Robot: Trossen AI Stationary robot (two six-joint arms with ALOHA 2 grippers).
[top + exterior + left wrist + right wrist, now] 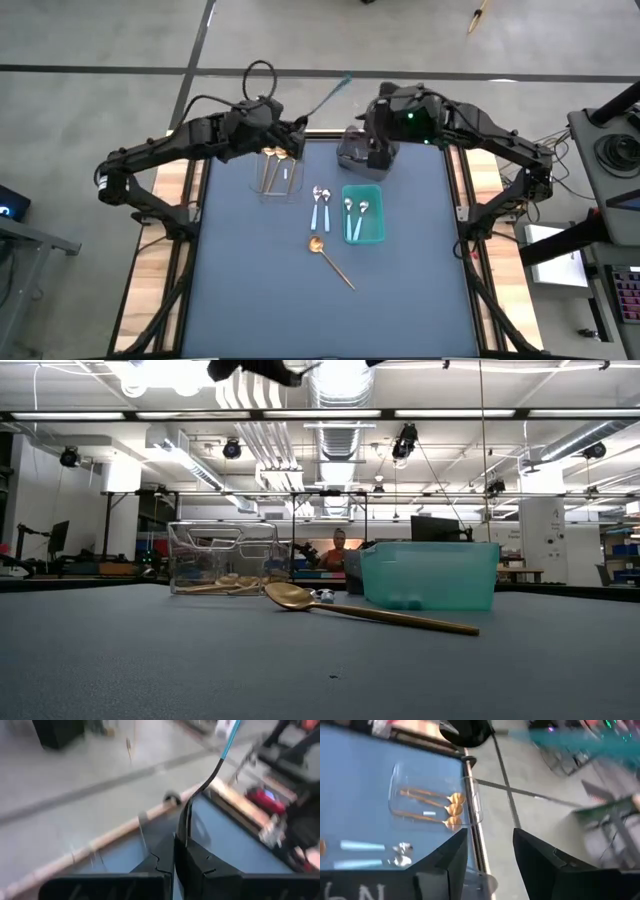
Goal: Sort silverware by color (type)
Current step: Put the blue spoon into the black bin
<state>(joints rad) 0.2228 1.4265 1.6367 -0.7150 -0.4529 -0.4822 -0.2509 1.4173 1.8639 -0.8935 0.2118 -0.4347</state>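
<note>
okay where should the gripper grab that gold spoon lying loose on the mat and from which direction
Probably take the gold spoon by its thin handle near the middle, coming straight down from above. It lies flat and alone on the mat, handle angled away from the teal bin, so the fingers should close across the handle.

High overhead, low tabletop; both share clear bin [277, 172].

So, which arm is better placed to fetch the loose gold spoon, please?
Probably the right: the right gripper hangs open and empty, while the left gripper is shut on a dark teal-handled spoon. The gold spoon lies about equally far from both.
</note>
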